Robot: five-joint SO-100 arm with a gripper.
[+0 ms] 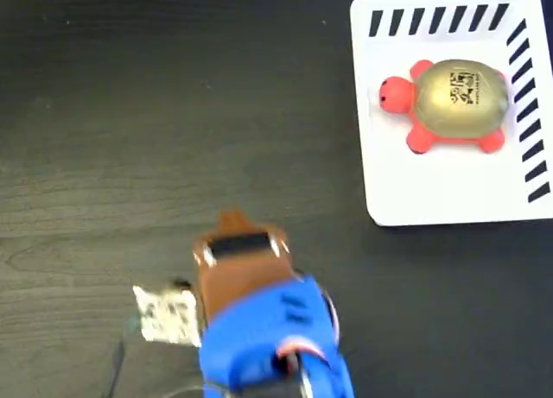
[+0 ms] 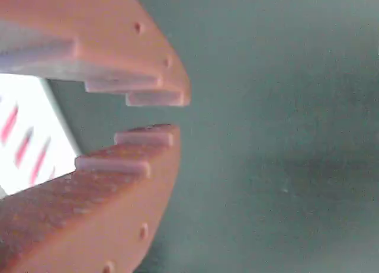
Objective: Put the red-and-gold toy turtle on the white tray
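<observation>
Jaws of the gripper (image 2: 172, 114) sit a little apart in the wrist view, with a small gap at the tips and nothing held between them. Next to them is the dark bench (image 1: 173, 113), and the blue and brown arm (image 1: 259, 320) hangs low over it, well apart from the toy. Far off, the red-and-gold toy turtle (image 1: 449, 103) lies flat on the white tray (image 1: 449, 195), so the job looks done and the arm has no need to hold anything.
</observation>
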